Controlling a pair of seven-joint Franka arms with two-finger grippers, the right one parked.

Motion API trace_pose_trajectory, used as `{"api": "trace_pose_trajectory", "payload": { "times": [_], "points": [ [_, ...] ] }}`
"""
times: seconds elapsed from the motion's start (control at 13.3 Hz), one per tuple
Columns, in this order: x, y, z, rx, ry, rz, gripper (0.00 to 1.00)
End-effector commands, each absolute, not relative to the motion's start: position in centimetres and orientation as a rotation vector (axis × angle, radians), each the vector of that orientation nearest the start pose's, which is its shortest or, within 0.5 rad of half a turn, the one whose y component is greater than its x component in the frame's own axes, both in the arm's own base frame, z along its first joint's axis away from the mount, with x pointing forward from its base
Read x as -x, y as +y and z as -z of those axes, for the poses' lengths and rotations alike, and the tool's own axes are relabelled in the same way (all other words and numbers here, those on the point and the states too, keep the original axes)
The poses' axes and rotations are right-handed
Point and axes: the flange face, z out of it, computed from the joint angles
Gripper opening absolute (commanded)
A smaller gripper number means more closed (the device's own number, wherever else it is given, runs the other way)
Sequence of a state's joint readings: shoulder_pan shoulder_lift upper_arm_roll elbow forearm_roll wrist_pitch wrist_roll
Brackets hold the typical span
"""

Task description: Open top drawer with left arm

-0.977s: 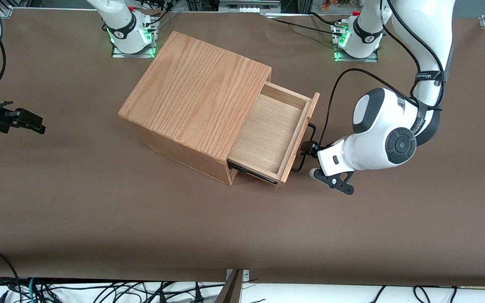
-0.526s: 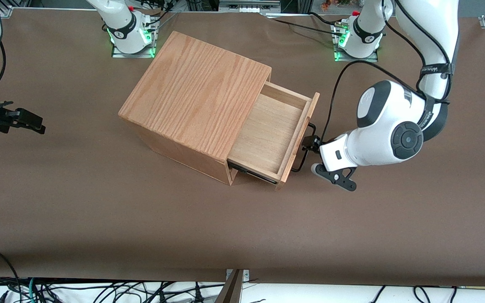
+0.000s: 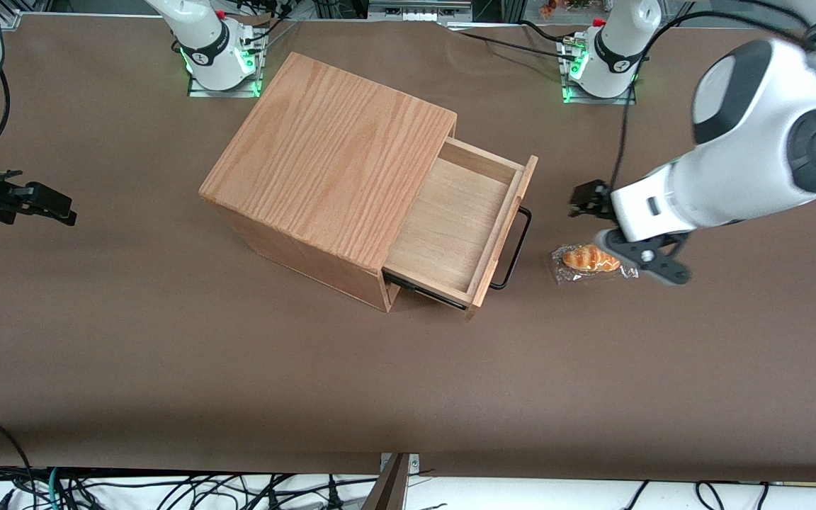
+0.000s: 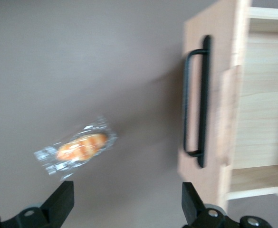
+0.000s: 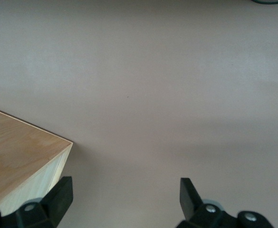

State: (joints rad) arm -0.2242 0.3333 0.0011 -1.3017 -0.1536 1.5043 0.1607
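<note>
The shallow light-wood top drawer [image 3: 454, 230] of the oak-grain box [image 3: 330, 159] sits pulled well out, thin black wire handle [image 3: 513, 248] free. The bulky white left arm's black gripper [image 3: 587, 202] hovers well apart from it, jaws wide with nothing in them, above a wrapped bread roll [image 3: 587, 258] on the brown table [image 3: 167, 354]

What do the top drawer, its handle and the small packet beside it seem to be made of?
Top drawer: pale unfinished-looking wood with visible grain. Handle: thin black rod, probably metal. Packet: glossy clear wrap, likely plastic, around a pastry. The open gripper hangs clear of the handle.
</note>
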Motion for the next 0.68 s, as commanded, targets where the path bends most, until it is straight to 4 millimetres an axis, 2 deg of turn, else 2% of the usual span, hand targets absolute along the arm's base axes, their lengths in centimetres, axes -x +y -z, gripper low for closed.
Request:
{"api": "trace_pose_trajectory", "payload": {
  "times": [0.0,0.08,0.15,0.23,0.38,0.45,0.6],
  "points": [
    [-61.2,-11.7,-57.3,3.186,0.554,-0.224,1.00],
    [-61.2,-9.5,-57.4,3.181,0.509,-0.255,1.00],
    [-60.7,-8.4,-57.5,3.147,0.485,-0.316,1.00],
    [-60.0,-7.8,-58.5,3.115,0.458,-0.310,1.00],
    [-60.0,-7.4,-58.7,3.101,0.334,-0.290,1.00],
    [-59.8,-7.2,-60.1,3.110,0.269,-0.194,1.00],
    [-58.3,-7.0,-59.5,3.111,0.160,-0.108,1.00]
  ]
}}
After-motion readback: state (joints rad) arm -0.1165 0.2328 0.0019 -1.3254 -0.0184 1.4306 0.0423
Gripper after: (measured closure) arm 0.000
